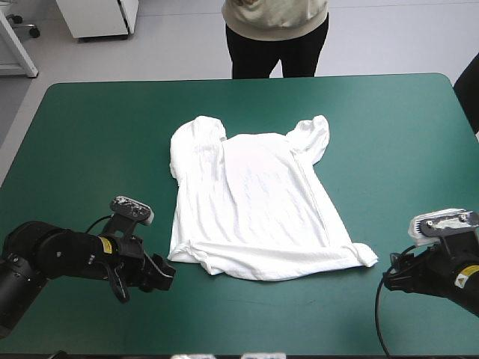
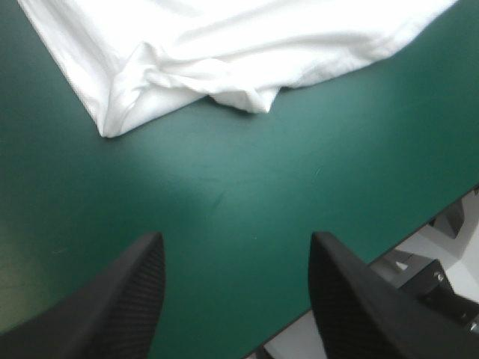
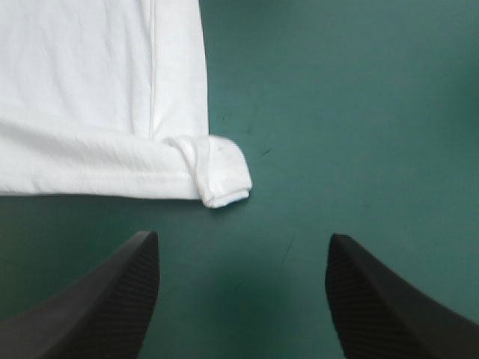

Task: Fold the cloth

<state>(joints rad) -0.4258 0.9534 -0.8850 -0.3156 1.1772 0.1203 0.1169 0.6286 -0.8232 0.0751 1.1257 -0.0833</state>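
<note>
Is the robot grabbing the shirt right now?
No, the left gripper and right gripper stand open, the T-shirt lying ahead of each, untouched.

One white T-shirt point(image 1: 254, 202), a single garment. Two short sleeves point(image 1: 313, 136) on it, one at each side. Two bunched hem corners point(image 3: 224, 176), one ahead of each gripper. One worktop point(image 1: 97, 134), under one teal-green cover point(image 1: 389, 149). Two robot arms point(image 1: 52, 258), one from each side in the high view. Two grippers: one left gripper point(image 2: 233, 247) and one right gripper point(image 3: 243, 243). Two black fingers point(image 2: 135, 299) on the left gripper, two more on the right gripper; four fingers altogether. In each wrist view, just the one pair.
</note>
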